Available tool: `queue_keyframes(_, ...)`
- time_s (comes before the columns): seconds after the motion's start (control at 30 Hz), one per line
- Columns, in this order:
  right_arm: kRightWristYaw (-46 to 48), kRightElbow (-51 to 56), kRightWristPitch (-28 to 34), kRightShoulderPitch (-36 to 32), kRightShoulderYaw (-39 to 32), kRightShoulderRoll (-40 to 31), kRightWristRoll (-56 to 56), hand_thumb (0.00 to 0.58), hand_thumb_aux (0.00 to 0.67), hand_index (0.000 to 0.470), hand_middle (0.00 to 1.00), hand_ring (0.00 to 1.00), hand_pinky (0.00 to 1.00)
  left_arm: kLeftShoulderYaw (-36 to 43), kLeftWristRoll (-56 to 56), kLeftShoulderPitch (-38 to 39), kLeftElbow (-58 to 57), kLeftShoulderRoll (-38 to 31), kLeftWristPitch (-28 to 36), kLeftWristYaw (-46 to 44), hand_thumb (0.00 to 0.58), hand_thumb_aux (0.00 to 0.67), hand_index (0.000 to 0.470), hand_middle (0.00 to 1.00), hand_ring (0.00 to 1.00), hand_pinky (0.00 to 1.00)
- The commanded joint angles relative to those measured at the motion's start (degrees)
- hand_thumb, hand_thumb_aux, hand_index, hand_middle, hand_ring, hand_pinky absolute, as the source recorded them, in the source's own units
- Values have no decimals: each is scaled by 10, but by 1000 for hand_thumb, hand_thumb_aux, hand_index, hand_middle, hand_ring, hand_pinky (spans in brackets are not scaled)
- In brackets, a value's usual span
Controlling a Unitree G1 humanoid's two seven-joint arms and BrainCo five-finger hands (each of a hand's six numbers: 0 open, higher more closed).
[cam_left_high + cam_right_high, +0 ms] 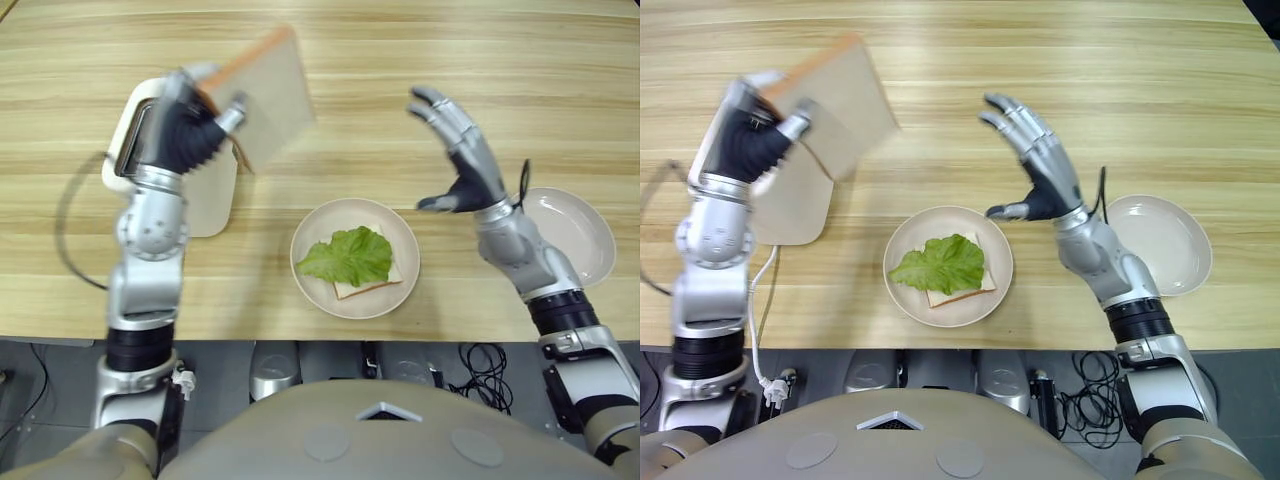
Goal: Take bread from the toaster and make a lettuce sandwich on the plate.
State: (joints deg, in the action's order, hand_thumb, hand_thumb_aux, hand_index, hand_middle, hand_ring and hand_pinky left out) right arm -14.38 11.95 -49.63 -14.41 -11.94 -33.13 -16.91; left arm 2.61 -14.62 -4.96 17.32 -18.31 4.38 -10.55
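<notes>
Position recorded against the plate (345, 212), which sat at the near middle of the table (450, 50). On it lay a lower slice (372, 285) with a lettuce leaf (348, 255) spread over most of it, the leaf's long axis running left to right.

The left hand (190, 125) was raised beyond and to the left of the plate, above the toaster (210, 200). Its fingers were clamped on one corner of a slice of bread (272, 100). The slice was clear of the toaster and held in the air, tilted, with its broad face turned upward and its crust edge rising away from the hand. It was blurred, so the grip could not be examined closely.

The deciding relation: the plate lay nearer than and to the right of the held slice, and lower. In my judgement the slice needs to be carried that way, turned flat and squared to the lower slice before release. The left hand alone carried bread.

The right hand (460, 150) hung beyond and to the right of the plate, fingers spread, palm toward the plate, holding nothing.

An empty dish (575, 235) stood well right of the plate. A cable (70, 230) looped far to its left. The surface was pale wood plank, level, with open room round the plate.
</notes>
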Motion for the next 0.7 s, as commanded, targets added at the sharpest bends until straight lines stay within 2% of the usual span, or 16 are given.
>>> queue_keyframes(0.03,84,-22,-21,18,-2,-14,85,0,0,0,0,0,0,20,81,10,-33,32,27,-56,580,670,460,1000,1000,1000)
queue_keyframes(0.23,175,-30,-21,42,-7,-18,108,0,0,0,0,0,0,38,205,33,-41,71,108,-142,580,670,460,1000,1000,1000)
queue_keyframes(0.5,258,-28,-30,66,-14,-9,96,0,0,0,0,0,0,4,343,47,-6,62,248,-189,580,670,460,1000,1000,1000)
queue_keyframes(0.6,265,-22,-54,78,-10,-11,40,0,0,0,0,0,0,26,319,52,-21,34,245,-197,580,670,460,1000,1000,1000)
queue_keyframes(0.7,225,-24,-88,83,26,1,-46,0,0,0,0,0,0,65,254,49,-59,-3,193,-196,580,670,460,1000,1000,1000)
